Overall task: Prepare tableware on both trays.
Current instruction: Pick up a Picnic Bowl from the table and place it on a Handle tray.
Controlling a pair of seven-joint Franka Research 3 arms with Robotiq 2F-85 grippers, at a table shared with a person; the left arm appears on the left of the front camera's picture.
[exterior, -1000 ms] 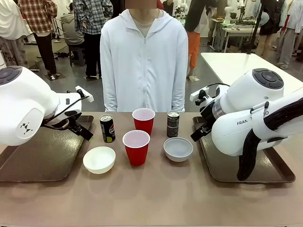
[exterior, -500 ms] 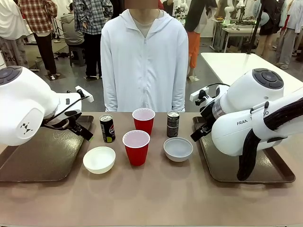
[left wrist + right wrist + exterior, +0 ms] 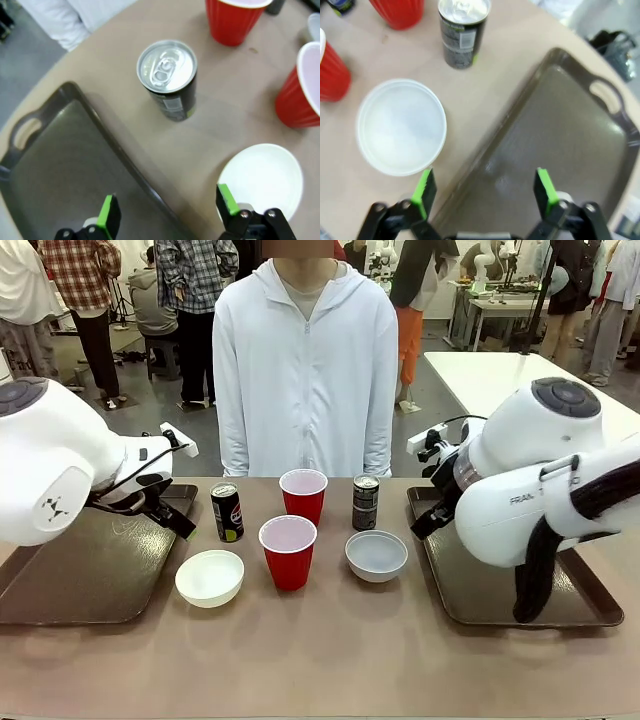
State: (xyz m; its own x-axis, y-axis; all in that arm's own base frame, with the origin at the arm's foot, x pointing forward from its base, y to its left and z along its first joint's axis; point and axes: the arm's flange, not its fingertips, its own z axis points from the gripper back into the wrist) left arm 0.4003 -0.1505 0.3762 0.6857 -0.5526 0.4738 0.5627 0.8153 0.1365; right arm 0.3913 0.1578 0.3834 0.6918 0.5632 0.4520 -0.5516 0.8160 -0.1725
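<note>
Two red cups [image 3: 303, 496] [image 3: 288, 552], two white bowls [image 3: 210, 577] [image 3: 376, 555] and two dark cans [image 3: 227, 511] [image 3: 366, 502] stand on the table between the brown trays [image 3: 90, 575] [image 3: 480, 595]. My left gripper [image 3: 167, 204] hangs open over the left tray's rim [image 3: 125, 160], with a can [image 3: 169, 80] ahead and a bowl [image 3: 262, 177] beside one finger. My right gripper [image 3: 485, 192] is open above the right tray's edge [image 3: 520, 115], near the other bowl [image 3: 402, 127] and can [image 3: 462, 32]. Both grippers hold nothing.
A person in a white hoodie [image 3: 305, 370] stands at the far side of the table, hands out of sight. Both trays are bare. Another white table [image 3: 500, 375] stands behind on the right. The table's near strip is free.
My right arm has shifted slightly to the right. The left arm and all the tableware stay where they were.
</note>
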